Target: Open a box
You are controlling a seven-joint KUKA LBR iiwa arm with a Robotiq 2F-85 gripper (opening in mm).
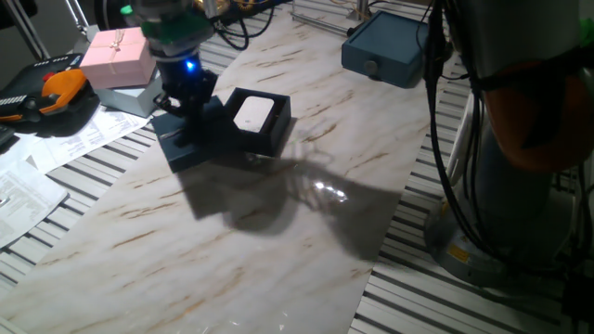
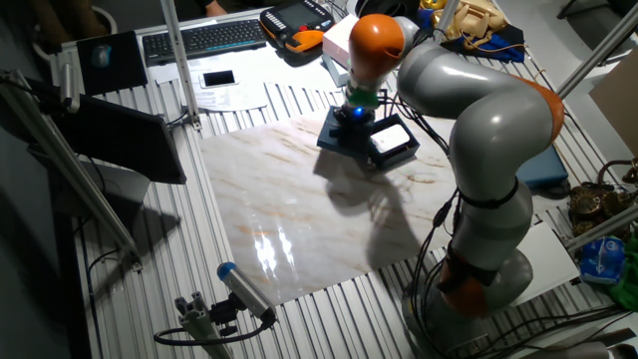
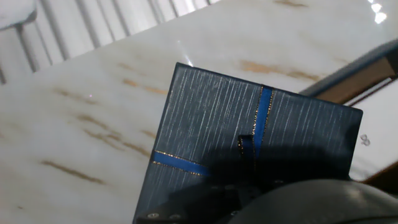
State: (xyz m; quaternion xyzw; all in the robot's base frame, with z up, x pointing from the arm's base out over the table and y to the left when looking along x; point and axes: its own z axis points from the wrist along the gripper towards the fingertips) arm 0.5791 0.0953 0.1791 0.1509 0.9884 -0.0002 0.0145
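Navy box base [image 1: 258, 121] sits open on marble tabletop [image 1: 278, 232], white insert showing. Ribboned lid [image 1: 186, 139] is held up in the hand [image 1: 186, 100]; fingers are closed on it.

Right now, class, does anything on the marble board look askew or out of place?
Only the navy box: its base sits open, white insert showing, while its ribboned lid is held up in the gripper. Nothing looks spilled or damaged.
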